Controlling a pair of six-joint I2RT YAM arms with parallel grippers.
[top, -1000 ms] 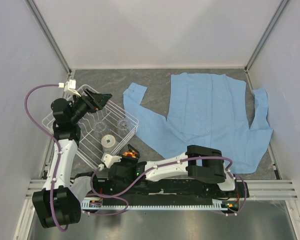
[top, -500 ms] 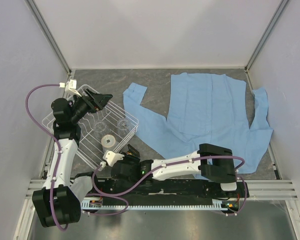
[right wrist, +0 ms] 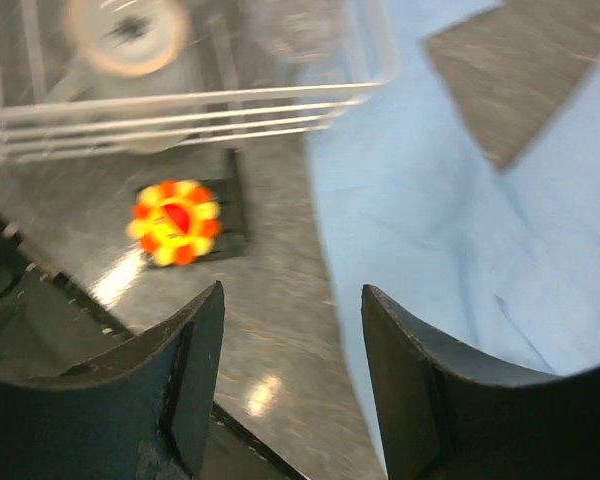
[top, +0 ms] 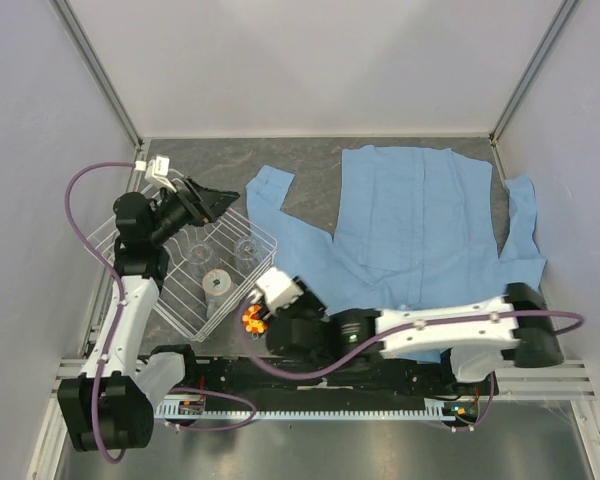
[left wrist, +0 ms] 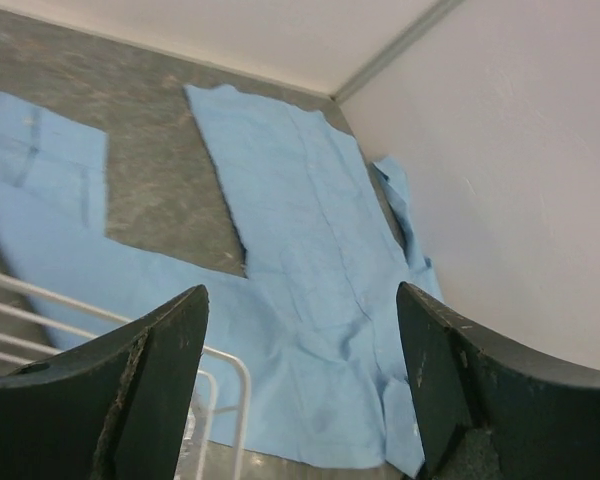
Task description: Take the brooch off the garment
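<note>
The brooch [right wrist: 175,220], an orange-yellow flower with a red centre, lies on a black square frame on the table, beside the basket's near corner and off the garment; it also shows in the top view [top: 251,318]. My right gripper [right wrist: 290,400] is open and empty, just short of the brooch and to its right, at the shirt's edge [top: 268,312]. The garment, a light blue shirt [top: 420,230], lies spread flat at the back right [left wrist: 310,300] [right wrist: 460,200]. My left gripper [left wrist: 300,390] is open and empty, held above the basket [top: 215,198].
A white wire basket [top: 265,240] stands at the left with a round silvery disc [top: 216,281] and clear glasses [top: 245,247] in it; its rim shows in the right wrist view [right wrist: 230,95] and the left wrist view [left wrist: 220,355]. Walls close in on three sides.
The right arm has stretched out, its elbow swinging far right, and its wrist has shifted right. The brooch, earlier between its fingers, now lies clear of them. The left gripper moved slightly right.
</note>
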